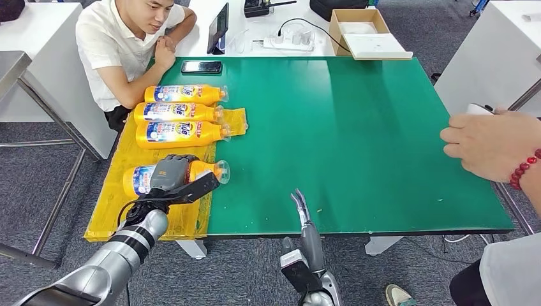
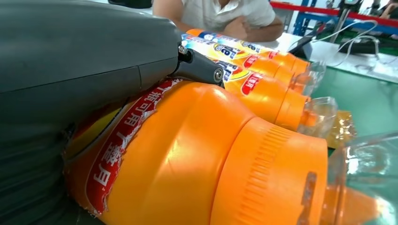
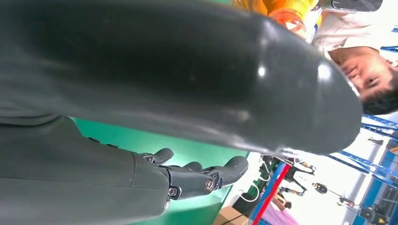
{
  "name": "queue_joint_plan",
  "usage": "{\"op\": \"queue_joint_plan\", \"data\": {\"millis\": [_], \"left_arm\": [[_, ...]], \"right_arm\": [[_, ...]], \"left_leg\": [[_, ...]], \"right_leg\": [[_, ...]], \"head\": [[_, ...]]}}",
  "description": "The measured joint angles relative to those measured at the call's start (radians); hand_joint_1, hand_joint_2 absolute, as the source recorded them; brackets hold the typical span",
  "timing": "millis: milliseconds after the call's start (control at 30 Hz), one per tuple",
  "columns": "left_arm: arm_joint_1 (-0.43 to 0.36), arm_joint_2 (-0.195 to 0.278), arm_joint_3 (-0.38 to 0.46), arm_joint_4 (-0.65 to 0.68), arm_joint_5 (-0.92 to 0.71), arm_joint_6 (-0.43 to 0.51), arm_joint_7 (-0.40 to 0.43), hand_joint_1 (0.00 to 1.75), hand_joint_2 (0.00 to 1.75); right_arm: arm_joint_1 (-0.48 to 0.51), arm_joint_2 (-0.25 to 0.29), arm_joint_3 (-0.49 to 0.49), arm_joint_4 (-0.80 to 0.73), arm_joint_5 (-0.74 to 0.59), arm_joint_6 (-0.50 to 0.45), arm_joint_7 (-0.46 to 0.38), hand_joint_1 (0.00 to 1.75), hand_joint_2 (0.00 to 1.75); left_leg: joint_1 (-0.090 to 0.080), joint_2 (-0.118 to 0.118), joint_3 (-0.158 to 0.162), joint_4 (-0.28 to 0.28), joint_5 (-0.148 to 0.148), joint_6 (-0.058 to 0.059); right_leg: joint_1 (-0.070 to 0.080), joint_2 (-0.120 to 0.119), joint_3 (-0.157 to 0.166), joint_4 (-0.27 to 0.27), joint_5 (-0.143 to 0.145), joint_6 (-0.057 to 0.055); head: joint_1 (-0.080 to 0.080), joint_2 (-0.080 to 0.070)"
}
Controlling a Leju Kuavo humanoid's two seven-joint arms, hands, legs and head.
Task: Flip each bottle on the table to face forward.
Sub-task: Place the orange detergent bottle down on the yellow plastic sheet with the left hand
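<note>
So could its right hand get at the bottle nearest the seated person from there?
Probably not as things stand. The right hand hangs at the table's near edge, while that bottle lies farthest in the row, behind two more bottles, with the left hand busy on the nearest bottle.

Four bottles lie on their sides in a column on a plastic sheet (image 1: 121, 210) at my ten o'clock, caps toward three o'clock; my left hand (image 1: 171, 175) grips the nearest bottle (image 1: 137, 180), with three more bottles (image 1: 182, 113) lined up behind it toward twelve. My right hand (image 1: 300, 205) hangs at the table's (image 1: 357, 127) near edge, around six o'clock. A phone (image 1: 201, 66) lies behind the bottles, a person's hand (image 1: 488, 143) reaches in at three o'clock, and a cardboard box (image 1: 367, 35) sits at one o'clock.
</note>
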Motion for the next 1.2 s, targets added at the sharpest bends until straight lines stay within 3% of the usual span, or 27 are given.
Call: {"op": "queue_joint_plan", "data": {"millis": [33,67,167,200,567,933,1200], "left_arm": [[-0.008,-0.001,-0.001,0.016,0.002,-0.006,0.0,1.66,1.75],[-0.016,-0.001,-0.002,0.03,0.003,-0.01,0.001,1.37,1.75],[-0.034,-0.002,-0.003,0.061,0.007,-0.02,0.001,0.13,1.75],[-0.039,-0.002,-0.003,0.069,0.011,-0.029,0.001,0.0,1.75],[-0.07,-0.004,0.083,0.101,0.197,-0.32,-0.13,0.0,1.75],[-0.044,-0.011,0.089,0.054,0.209,-0.35,-0.22,0.0,1.75],[-0.002,-0.028,0.089,0.03,0.222,-0.352,-0.232,0.0,1.75]], "right_arm": [[0.0,0.0,0.001,0.003,-0.004,-0.001,0.0,0.0,0.0],[-0.001,0.0,0.002,0.005,-0.008,-0.002,0.0,0.0,0.0],[-0.002,0.0,0.004,0.011,-0.014,-0.005,0.0,0.0,0.0],[-0.003,0.0,0.004,0.013,-0.016,-0.006,0.0,0.0,0.0],[-0.004,-0.005,0.01,0.033,-0.066,-0.033,0.0,0.0,0.0],[-0.006,-0.006,0.014,0.051,-0.082,-0.055,0.0,0.0,0.0],[-0.009,-0.008,0.015,0.059,-0.082,-0.056,0.0,0.0,0.0]], "left_leg": [[0.0,0.0,0.0,0.0,0.0,0.0],[0.0,0.0,0.001,0.0,0.0,0.0],[0.0,0.0,0.001,0.0,0.0,0.0],[0.0,0.0,0.001,0.0,0.0,0.0],[0.0,-0.003,0.004,0.0,0.001,-0.001],[-0.001,-0.007,0.007,0.0,0.001,0.0],[-0.001,-0.006,0.006,0.0,0.001,0.0]], "right_leg": [[0.0,0.0,0.0,0.0,0.0,0.0],[0.0,0.0,0.0,0.0,0.001,-0.001],[0.0,0.0,0.0,0.001,0.001,-0.002],[0.0,0.0,0.001,0.001,0.001,-0.002],[0.0,-0.001,0.005,0.001,0.0,-0.002],[-0.001,-0.004,0.009,0.001,0.0,-0.002],[0.0,-0.004,0.008,0.001,0.0,-0.002]], "head": [[0.0,0.0],[0.0,0.0],[0.0,0.0],[0.0,0.0],[0.0,0.0],[0.0,0.0],[0.0,0.0]]}}
